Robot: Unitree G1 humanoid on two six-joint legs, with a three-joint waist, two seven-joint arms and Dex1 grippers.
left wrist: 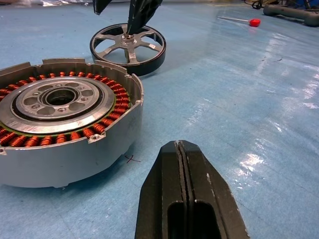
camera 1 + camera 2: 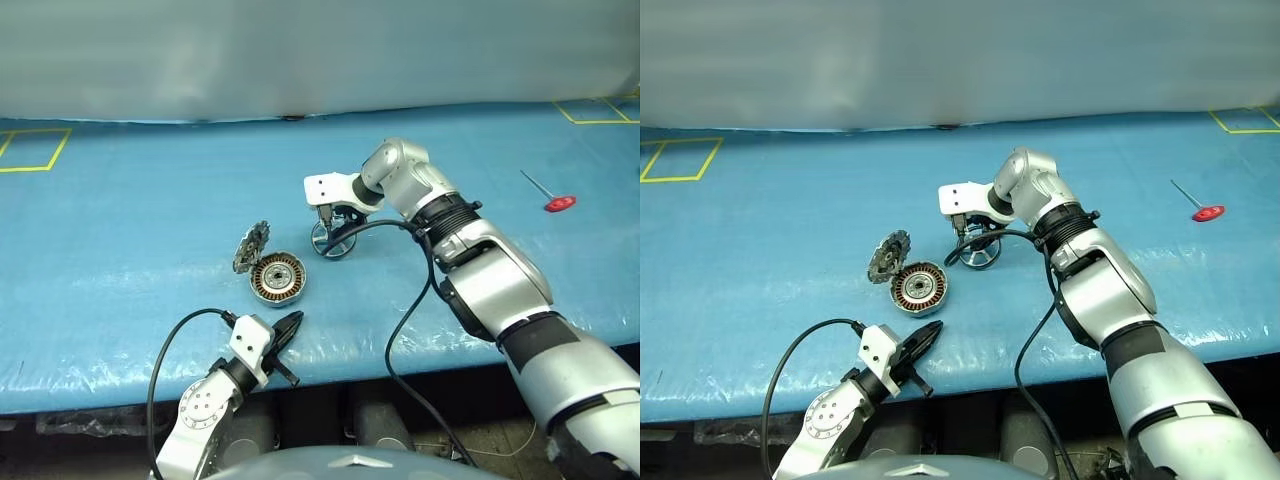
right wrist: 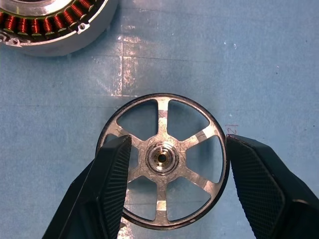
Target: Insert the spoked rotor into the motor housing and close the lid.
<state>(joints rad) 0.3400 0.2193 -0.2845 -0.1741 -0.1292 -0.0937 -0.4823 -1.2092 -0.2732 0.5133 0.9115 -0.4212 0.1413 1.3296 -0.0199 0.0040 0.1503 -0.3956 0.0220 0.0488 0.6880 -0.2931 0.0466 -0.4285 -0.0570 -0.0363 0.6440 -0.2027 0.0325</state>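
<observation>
The spoked rotor point(image 3: 162, 159), a dark ring with silvery spokes, lies flat on the blue table. My right gripper point(image 3: 177, 144) points down over it, open, with one finger on each side of the rim. The motor housing point(image 2: 277, 277), a grey cup with copper windings, sits just left of the rotor and shows close in the left wrist view point(image 1: 60, 114). The lid point(image 2: 252, 247) stands tilted against the housing's far left side, jagged inside showing. My left gripper point(image 2: 290, 322) is shut and empty at the table's front edge, pointing past the housing's right side.
A red-handled tool point(image 2: 558, 203) lies far right on the blue cover. Yellow tape squares point(image 2: 30, 150) mark the back corners. The table's front edge point(image 2: 330, 375) runs just below my left gripper. A black cable point(image 2: 400, 330) hangs from the right arm.
</observation>
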